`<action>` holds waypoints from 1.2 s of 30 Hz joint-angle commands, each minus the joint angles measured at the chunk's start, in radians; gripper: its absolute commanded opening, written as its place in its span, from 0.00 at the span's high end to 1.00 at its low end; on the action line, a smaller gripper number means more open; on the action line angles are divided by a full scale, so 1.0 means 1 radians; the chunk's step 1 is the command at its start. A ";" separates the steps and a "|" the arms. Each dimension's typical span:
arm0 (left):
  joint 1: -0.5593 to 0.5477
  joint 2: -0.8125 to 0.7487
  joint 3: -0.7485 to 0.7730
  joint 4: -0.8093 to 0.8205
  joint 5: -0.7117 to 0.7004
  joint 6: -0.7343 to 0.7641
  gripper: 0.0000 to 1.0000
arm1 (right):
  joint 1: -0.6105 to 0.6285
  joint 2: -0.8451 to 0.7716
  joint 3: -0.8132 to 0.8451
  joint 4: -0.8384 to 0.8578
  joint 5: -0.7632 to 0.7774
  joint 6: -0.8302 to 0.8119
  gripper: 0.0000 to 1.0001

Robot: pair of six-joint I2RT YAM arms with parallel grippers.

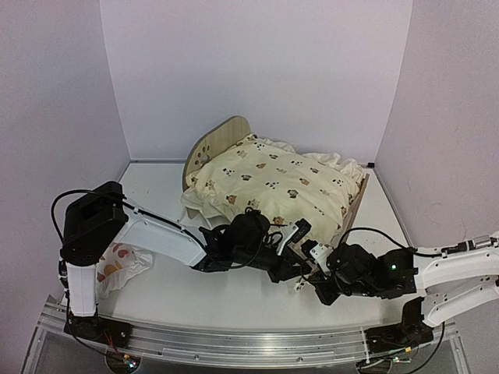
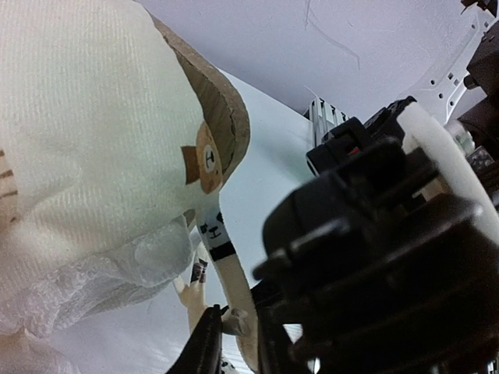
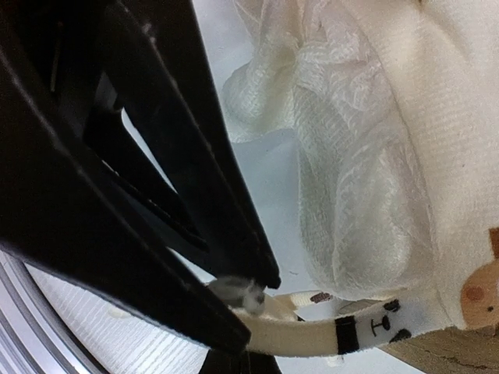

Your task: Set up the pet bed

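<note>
The pet bed stands at the back of the table, its arched headboard (image 1: 221,139) on the left and its low footboard (image 1: 360,196) on the right. The cream animal-print cushion (image 1: 273,183) lies on it and hides the base. My left gripper (image 1: 290,265) and right gripper (image 1: 309,274) meet at the bed's near right corner. In the left wrist view, the left gripper (image 2: 238,323) is closing on a cushion tie (image 2: 222,257) below the footboard edge (image 2: 230,117). In the right wrist view, the right gripper (image 3: 249,300) is shut on the knotted end of a tie (image 3: 327,333).
The small white pillow (image 1: 123,263) with orange-brown prints lies at the near left beside the left arm's base. Walls close the back and both sides. A metal rail (image 1: 234,343) runs along the near edge. The left arm reaches in from the near left, the right arm from the near right.
</note>
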 commanded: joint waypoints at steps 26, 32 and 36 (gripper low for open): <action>0.004 -0.015 0.043 0.035 -0.003 -0.028 1.00 | 0.003 -0.041 -0.031 -0.182 0.082 0.065 0.48; 0.003 -0.025 0.031 0.038 -0.010 -0.035 1.00 | 0.004 0.083 0.028 -0.148 0.096 -0.019 0.46; 0.006 -0.029 0.027 0.039 -0.013 -0.043 1.00 | 0.003 0.140 0.046 -0.107 0.111 -0.067 0.45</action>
